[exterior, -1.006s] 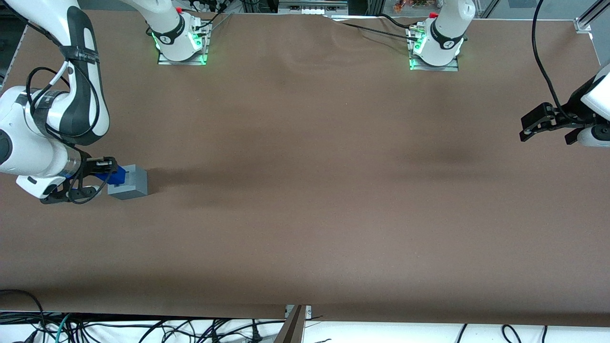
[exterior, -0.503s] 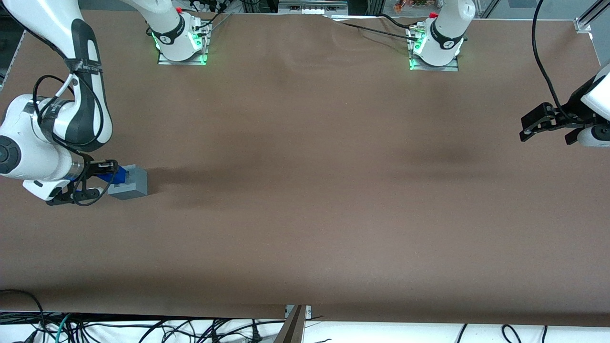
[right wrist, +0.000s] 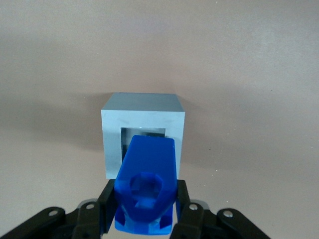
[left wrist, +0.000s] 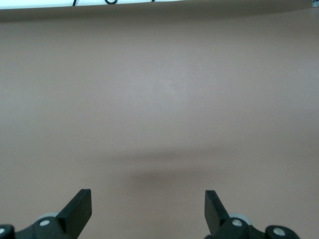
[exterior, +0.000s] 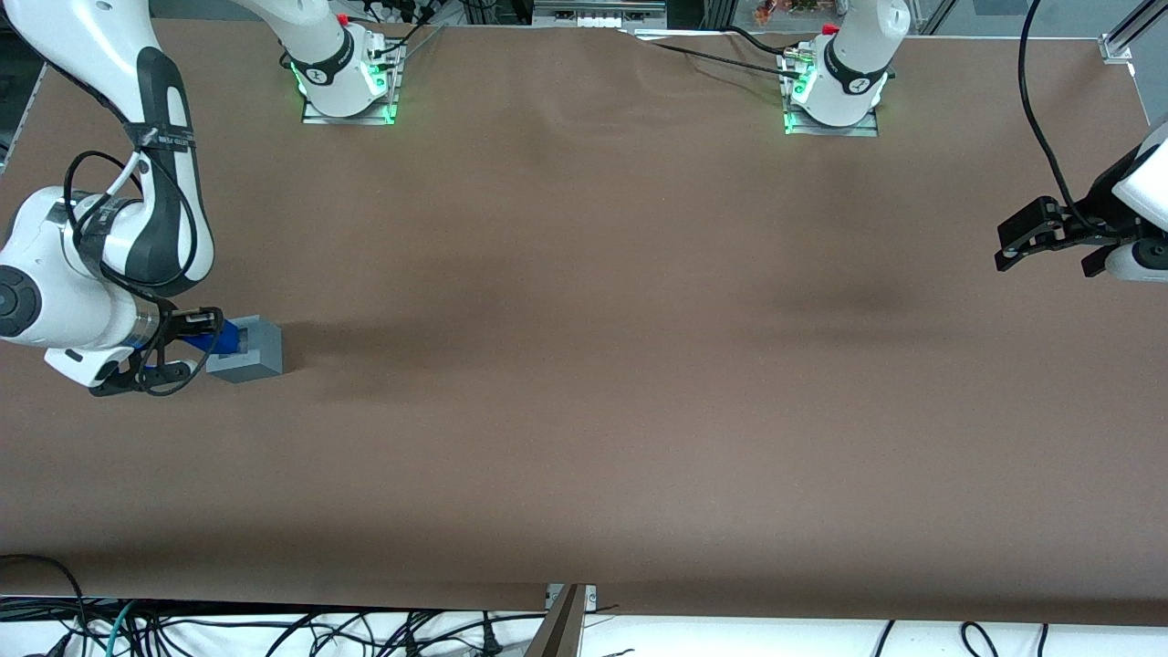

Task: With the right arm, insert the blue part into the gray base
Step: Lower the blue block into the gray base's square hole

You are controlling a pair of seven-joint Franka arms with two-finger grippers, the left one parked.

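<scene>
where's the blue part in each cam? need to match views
Front view: the blue part sits in the gripper, at the gray base, toward the working arm's end of the table.
Right wrist view: the blue part is clamped between the fingers, its tip at the gray base's recess.
Left wrist view: not in it; only bare table.
Shared landmark: the gray base, in front and right wrist views.

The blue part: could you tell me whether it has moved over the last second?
Yes. The blue part, held in the gripper, has sunk slightly lower against the stationary gray base.

Bright-blue part [right wrist: 145, 186], light-gray base [right wrist: 142, 117], black gripper [exterior: 182, 342]
</scene>
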